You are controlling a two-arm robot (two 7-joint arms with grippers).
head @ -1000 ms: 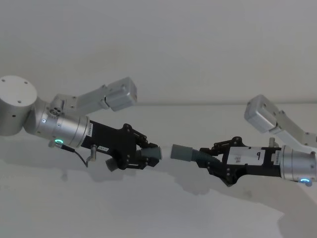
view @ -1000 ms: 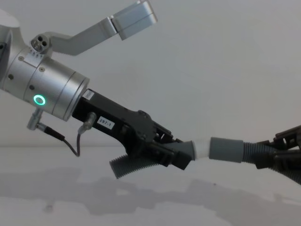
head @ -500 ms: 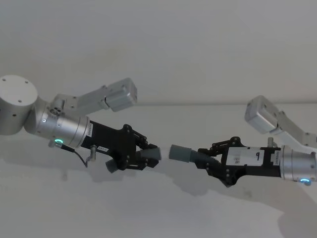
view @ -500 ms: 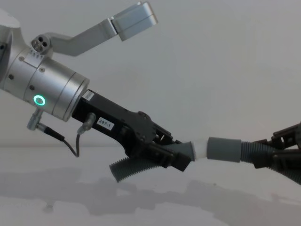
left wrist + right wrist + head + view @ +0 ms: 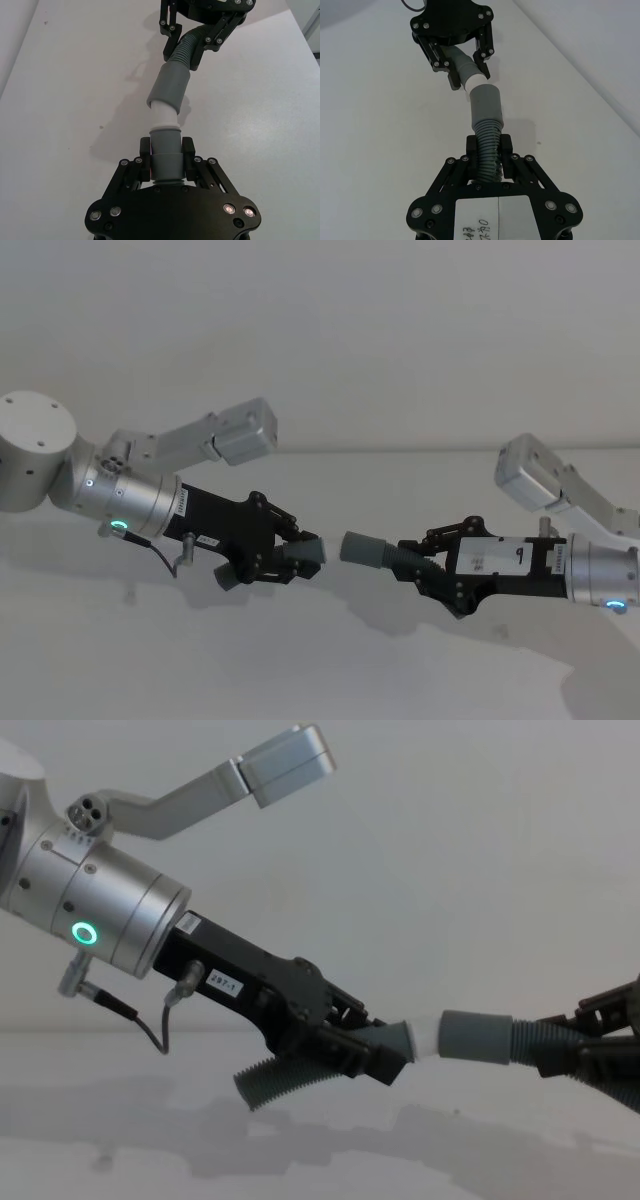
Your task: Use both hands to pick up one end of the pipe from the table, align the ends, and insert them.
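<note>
while both ends hang above the table, seat the tip

with the left gripper (image 5: 166, 150) clenched on the short hose's cuff (image 5: 165, 159) and the right gripper (image 5: 489, 150) clenched on the long hose's ribs (image 5: 489, 150), push straight along one line. the pale tip (image 5: 162, 113) sits just inside the wider grey cuff (image 5: 169, 86), slightly angled, above the white table (image 5: 75, 100)

The right gripper (image 5: 432, 565) has been moved slightly toward the left gripper (image 5: 300, 558), so the wide cuff (image 5: 475, 1037) has been pushed further over the pale tip (image 5: 425, 1039). Less of that tip is left exposed.
</note>
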